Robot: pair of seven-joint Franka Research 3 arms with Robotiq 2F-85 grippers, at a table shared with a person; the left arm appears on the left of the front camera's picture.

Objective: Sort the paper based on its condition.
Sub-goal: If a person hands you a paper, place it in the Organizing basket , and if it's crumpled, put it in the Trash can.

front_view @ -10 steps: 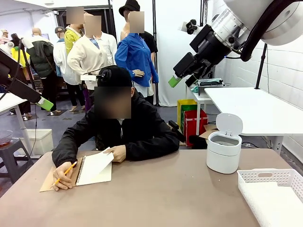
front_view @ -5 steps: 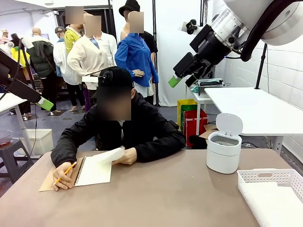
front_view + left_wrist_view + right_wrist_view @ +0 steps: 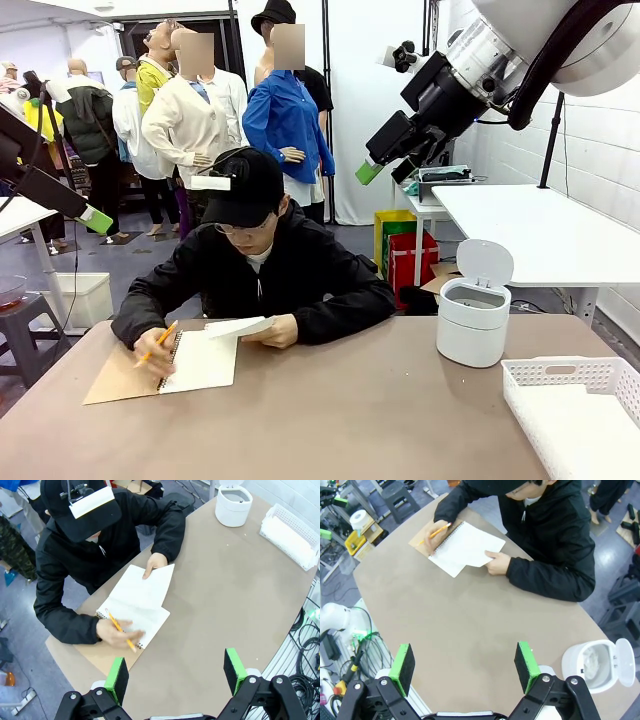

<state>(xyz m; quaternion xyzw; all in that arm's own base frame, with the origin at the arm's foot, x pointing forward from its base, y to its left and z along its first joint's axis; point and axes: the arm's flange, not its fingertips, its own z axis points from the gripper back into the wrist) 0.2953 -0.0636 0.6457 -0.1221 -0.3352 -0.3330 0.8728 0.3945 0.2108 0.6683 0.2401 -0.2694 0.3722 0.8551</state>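
The person holds a smooth white sheet of paper (image 3: 240, 327) by its edge, just above the open spiral notebook (image 3: 200, 362). The sheet (image 3: 146, 584) overlaps the notebook page (image 3: 150, 620); the sheet (image 3: 472, 544) is pinched by one hand. The other hand holds a yellow pencil (image 3: 160, 344) on the notebook. My left gripper (image 3: 175, 675) hangs open high above the table, with nothing between its green pads. My right gripper (image 3: 464, 666) is also open and empty, high over the table's middle.
A white bin (image 3: 472, 320) with its lid up stands at the right; something white and crinkled shows inside the bin (image 3: 591, 661). A white slotted basket (image 3: 575, 372) sits at the near right corner. Bare brown table (image 3: 350, 410) lies between them and the notebook.
The person has swung the lifted sheet down to a flatter hold above the notebook and moved the pencil hand up onto the page. Both arms have stayed still.
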